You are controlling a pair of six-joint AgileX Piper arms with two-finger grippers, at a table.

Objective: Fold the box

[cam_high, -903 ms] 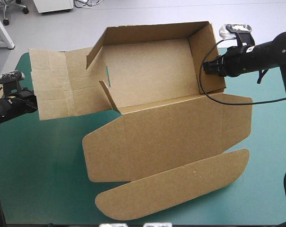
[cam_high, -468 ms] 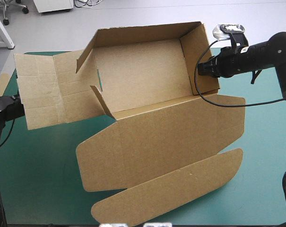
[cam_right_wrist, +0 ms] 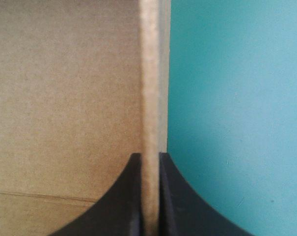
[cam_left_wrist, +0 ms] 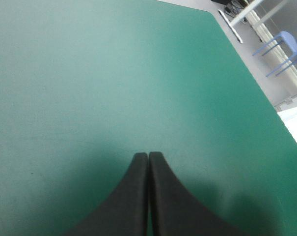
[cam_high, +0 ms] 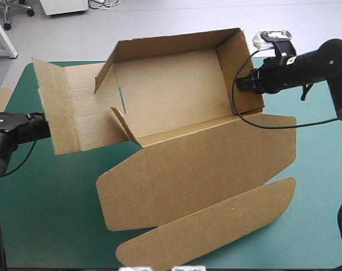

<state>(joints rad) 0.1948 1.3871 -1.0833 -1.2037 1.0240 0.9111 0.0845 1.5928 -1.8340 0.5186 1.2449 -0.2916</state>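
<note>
One box (cam_high: 176,96) lies lengthwise left-to-right, opening upward.

The left arm (cam_high: 12,127) and right arm (cam_high: 323,62) are black rounded tubes with a slight sheen; the left bears a round flat cap. The left pincer (cam_left_wrist: 148,155) and right pincer (cam_right_wrist: 149,155) each have two matte black fins, broad-based, curving to narrow tips.

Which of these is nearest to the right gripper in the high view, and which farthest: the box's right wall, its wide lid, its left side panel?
1. Right wall: held in the right gripper.
2. Lid: flat, toward the table's near edge.
3. Left side panel: opposite end, at the table's left edge.
</note>
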